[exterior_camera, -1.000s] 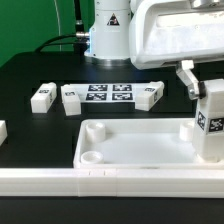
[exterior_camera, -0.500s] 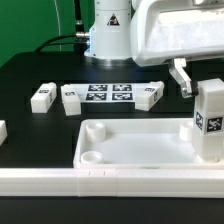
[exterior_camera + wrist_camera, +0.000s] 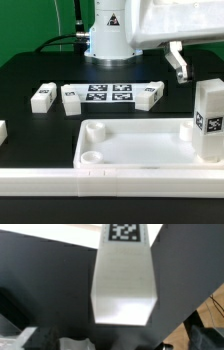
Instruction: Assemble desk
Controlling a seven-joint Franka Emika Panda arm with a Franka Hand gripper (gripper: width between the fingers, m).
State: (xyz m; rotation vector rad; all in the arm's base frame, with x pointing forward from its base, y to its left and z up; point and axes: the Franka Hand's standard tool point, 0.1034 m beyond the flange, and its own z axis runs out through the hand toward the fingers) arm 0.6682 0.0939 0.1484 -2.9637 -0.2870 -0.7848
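The white tray-like tabletop (image 3: pixel 140 150) lies at the front of the table. One white tagged leg (image 3: pixel 209 120) stands upright in its corner at the exterior view's right. My gripper (image 3: pixel 192 70) hangs above and just left of that leg's top, open and empty; only one finger (image 3: pixel 177 62) shows. In the wrist view the same leg (image 3: pixel 125 274) stands free below my blurred fingers (image 3: pixel 85 343). Three more legs lie on the black table: one (image 3: pixel 42 96) at the left, one (image 3: pixel 72 99) beside it, one (image 3: pixel 150 95) to the right.
The marker board (image 3: pixel 108 94) lies between two of the lying legs. A long white rail (image 3: pixel 100 182) runs along the front edge. The robot base (image 3: pixel 108 35) stands at the back. A white piece (image 3: pixel 2 132) shows at the left edge.
My gripper has risen. The leg stays standing in the tabletop's corner.
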